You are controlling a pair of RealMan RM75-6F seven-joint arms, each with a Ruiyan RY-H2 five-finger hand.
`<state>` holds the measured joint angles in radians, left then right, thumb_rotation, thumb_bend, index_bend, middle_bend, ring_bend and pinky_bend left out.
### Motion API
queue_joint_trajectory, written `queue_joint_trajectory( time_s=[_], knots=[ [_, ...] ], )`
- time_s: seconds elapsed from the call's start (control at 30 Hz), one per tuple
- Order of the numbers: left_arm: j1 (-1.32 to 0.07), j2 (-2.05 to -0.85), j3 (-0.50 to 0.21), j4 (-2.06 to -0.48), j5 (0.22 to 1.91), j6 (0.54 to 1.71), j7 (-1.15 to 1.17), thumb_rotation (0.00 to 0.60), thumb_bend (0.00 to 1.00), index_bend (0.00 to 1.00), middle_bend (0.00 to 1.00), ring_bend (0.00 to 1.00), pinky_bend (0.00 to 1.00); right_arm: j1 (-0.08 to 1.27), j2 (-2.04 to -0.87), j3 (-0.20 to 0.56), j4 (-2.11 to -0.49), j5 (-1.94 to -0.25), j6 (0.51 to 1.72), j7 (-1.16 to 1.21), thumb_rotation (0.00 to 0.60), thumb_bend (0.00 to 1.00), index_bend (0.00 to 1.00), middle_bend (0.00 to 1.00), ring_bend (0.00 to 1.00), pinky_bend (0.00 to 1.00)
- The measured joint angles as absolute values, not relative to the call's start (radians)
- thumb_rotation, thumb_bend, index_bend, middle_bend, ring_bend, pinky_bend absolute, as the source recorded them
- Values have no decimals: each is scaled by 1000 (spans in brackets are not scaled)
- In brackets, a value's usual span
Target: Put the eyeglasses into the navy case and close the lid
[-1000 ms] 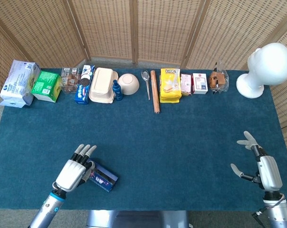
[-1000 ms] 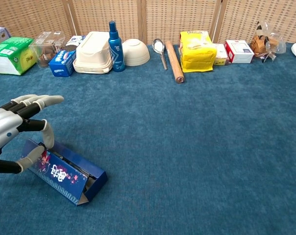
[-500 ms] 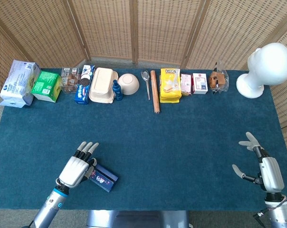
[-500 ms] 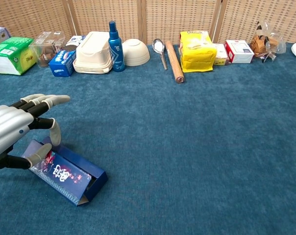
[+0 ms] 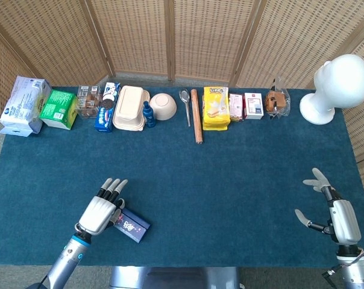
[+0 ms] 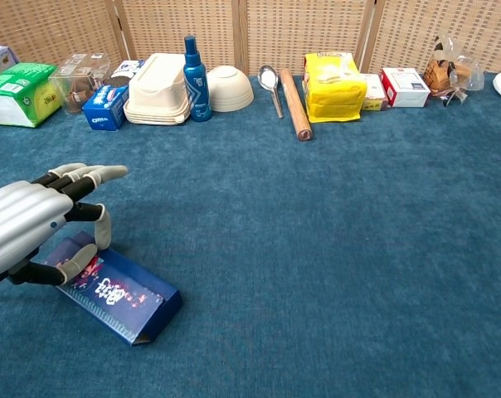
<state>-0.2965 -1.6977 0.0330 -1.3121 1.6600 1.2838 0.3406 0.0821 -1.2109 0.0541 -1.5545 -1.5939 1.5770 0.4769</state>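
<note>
The navy case (image 5: 131,226) with a floral print lies near the table's front left, and its lid looks flat down on the box (image 6: 118,292). My left hand (image 5: 99,212) hovers over the case's left end with fingers stretched out. In the chest view its thumb rests on the lid while the left hand (image 6: 31,224) holds nothing. The eyeglasses are not visible in either view. My right hand (image 5: 332,211) is far to the right near the front edge, fingers spread and empty; the chest view does not show it.
A row of goods lines the table's back edge: a green box (image 5: 58,108), a beige clamshell container (image 5: 130,108), a blue bottle (image 6: 194,69), a bowl (image 5: 163,106), a rolling pin (image 5: 196,115), a yellow packet (image 5: 216,108). A white mannequin head (image 5: 338,86) stands back right.
The case's lid has come down from ajar to flat. My left hand shifted slightly forward over it. The right hand stayed about where it was.
</note>
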Motion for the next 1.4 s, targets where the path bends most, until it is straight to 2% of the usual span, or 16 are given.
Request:
queue_joint_trajectory(
  time_s=[0.4, 0.8, 1.17, 1.27, 1.4],
  knots=[
    [-302, -1706, 19, -1321, 1629, 1282, 384, 532, 471, 118, 0, 0, 0, 78, -1207, 54, -1551, -1591, 1577, 488, 600, 237, 39, 291, 267, 312],
    [-306, -1703, -4, -1337, 1606, 1303, 401, 525, 420, 36, 0, 0, 0, 79, -1211, 56, -1544, -1586, 1571, 493, 599, 239, 39, 291, 267, 312],
    [-310, -1702, -9, -1344, 1599, 1318, 408, 491, 369, 0, 0, 0, 0, 76, -1213, 56, -1540, -1586, 1573, 494, 592, 238, 39, 291, 269, 312],
    [-309, -1697, -13, -1353, 1600, 1329, 396, 462, 342, 1, 0, 0, 0, 76, -1211, 56, -1543, -1588, 1573, 489, 593, 238, 39, 291, 269, 312],
    [-307, -1668, -14, -1396, 1601, 1340, 387, 336, 294, 30, 0, 0, 0, 77, -1206, 57, -1553, -1590, 1573, 480, 592, 237, 40, 292, 269, 312]
  ],
)
